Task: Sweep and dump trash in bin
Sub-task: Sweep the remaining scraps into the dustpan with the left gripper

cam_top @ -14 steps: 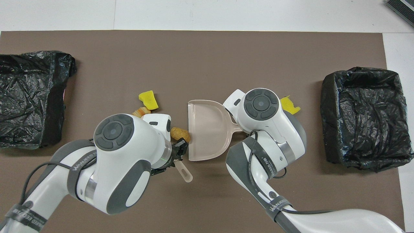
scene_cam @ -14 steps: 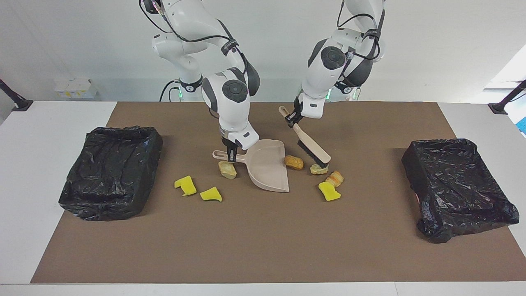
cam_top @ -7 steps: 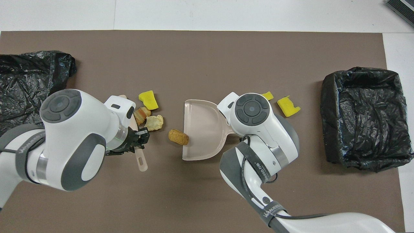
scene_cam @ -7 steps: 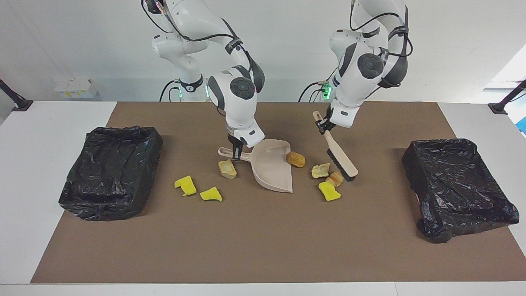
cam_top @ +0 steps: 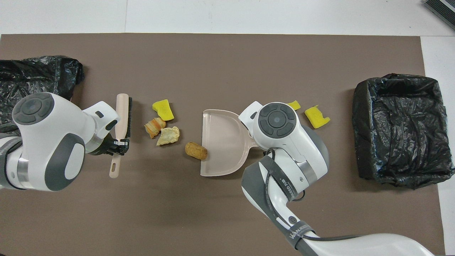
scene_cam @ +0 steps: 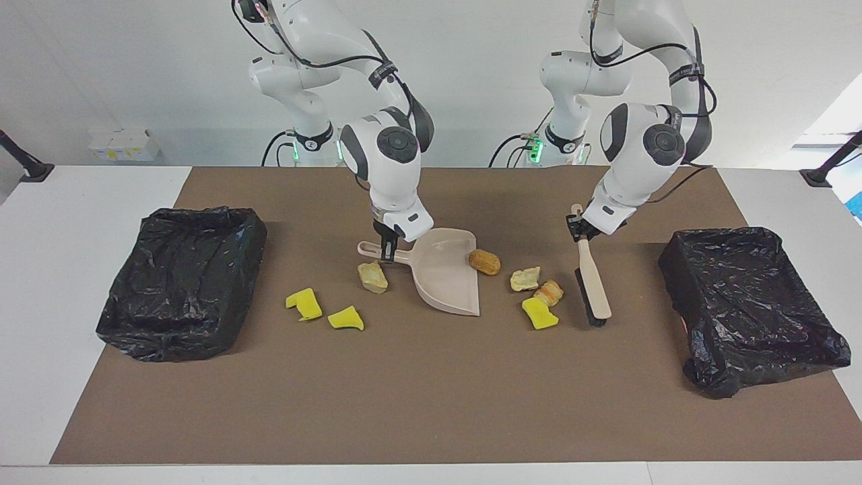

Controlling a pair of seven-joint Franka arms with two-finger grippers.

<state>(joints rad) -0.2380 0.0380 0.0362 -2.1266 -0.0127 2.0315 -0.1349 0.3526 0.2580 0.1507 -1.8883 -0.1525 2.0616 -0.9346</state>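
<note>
My right gripper [scene_cam: 386, 252] is shut on the handle of the beige dustpan [scene_cam: 448, 276], which lies flat on the mat. A brown trash chunk [scene_cam: 484, 262] sits at the pan's mouth. Toward the left arm's end lie a pale scrap [scene_cam: 524, 278], an orange-striped one [scene_cam: 549, 292] and a yellow sponge [scene_cam: 539, 314]. My left gripper [scene_cam: 578, 229] is shut on the beige brush [scene_cam: 594, 286], bristles down beside those three. A tan chunk [scene_cam: 372, 277] and two yellow sponges [scene_cam: 304, 304] [scene_cam: 346, 318] lie on the pan's handle side. The overhead view hides my right gripper under its wrist.
Two bins lined with black bags stand on the brown mat, one at the right arm's end [scene_cam: 182, 279] and one at the left arm's end [scene_cam: 751, 303]. The brush stands between the scraps and the latter bin.
My left gripper swung the brush away from the dustpan, over the scraps, toward the left arm's end. The dustpan shifted slightly early on, then stayed still.
</note>
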